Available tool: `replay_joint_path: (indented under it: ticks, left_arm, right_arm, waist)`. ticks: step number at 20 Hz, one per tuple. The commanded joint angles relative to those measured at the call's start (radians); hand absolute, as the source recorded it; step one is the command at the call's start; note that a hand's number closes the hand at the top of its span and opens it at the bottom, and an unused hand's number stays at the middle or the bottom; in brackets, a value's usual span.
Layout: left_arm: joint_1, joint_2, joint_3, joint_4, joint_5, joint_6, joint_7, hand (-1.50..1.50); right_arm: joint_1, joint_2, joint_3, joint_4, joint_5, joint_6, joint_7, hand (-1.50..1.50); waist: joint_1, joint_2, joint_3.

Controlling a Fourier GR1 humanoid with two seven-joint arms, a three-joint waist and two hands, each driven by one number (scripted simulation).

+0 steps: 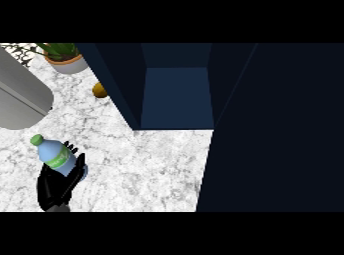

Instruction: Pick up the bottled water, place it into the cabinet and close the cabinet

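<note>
Marble counter (145, 164) is spreading pale and veined across the left and middle of the head view, with open room lying between the bottle and the cabinet's front edge. Dark blue cabinet (176, 94) is standing open at the top centre, its hollow inside showing bare, while its open door (285, 129) is filling the whole right side and running out past the right edge. Grey cylinder (9, 94), large and rounded, is leaning in from the left edge, its far end being cut off. Potted plant (64, 56) is sitting at the top left, its leaves being clipped by the top. Black left hand (57, 187) is rising from the lower edge with its fingers curling round the water bottle (54, 154), which is tilting up and left, green cap uppermost, low at the left and well apart from the cabinet. Small yellow-brown thing (99, 89) is peeking out beside the cabinet's left wall, too hidden to identify
</note>
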Motion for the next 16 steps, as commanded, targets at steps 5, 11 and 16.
replay_joint_path:
  ticks: [5,11,16]
  left_arm:
    - [-0.044,0.042,-0.034,0.05,-0.073,0.037,-0.111,1.5]
    - [-0.152,-0.002,-0.196,0.078,-0.22,0.034,-0.097,1.5]
    - [-0.254,-0.038,-0.263,0.136,-0.255,-0.074,-0.066,1.5]
  right_arm:
    - [0.115,-0.004,-0.006,-0.127,-0.025,0.024,-0.036,-1.5]
    - [0.093,-0.027,-0.052,-0.111,-0.055,0.045,-0.037,-1.5]
    - [0.144,-0.048,-0.142,-0.113,-0.088,0.069,-0.08,-1.5]
  waist:
    - [-0.003,0.0,0.001]
    - [-0.028,0.001,0.0]
    - [-0.024,0.002,0.001]
